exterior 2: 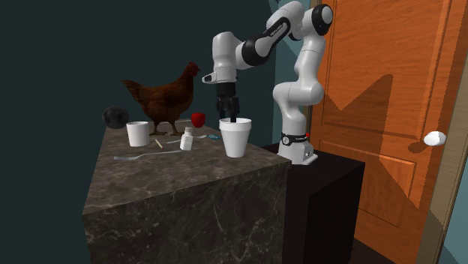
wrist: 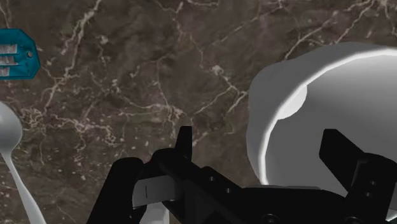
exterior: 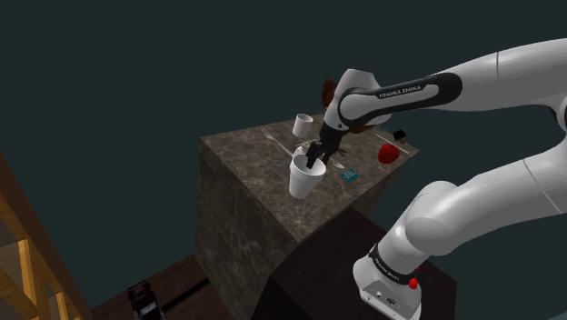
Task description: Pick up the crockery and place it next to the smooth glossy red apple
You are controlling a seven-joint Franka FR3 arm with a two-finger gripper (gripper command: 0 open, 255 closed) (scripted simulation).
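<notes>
Cup (exterior 2: 235, 140) wall is straddled by the spread gripper (wrist: 257, 137), seemingly untouched; a square, firm closure is needed before lifting.

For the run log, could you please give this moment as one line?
hand open | straddling white cup rim | red apple by hen

Home interior: panelled wooden door (exterior 2: 375, 112) with white knob (exterior 2: 434, 139), marble counter (exterior 2: 187, 202), teal wall (exterior 2: 60, 60).

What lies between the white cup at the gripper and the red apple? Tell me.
In the shoulder view, a small teal object lies on the tabletop between cup and apple.
</notes>
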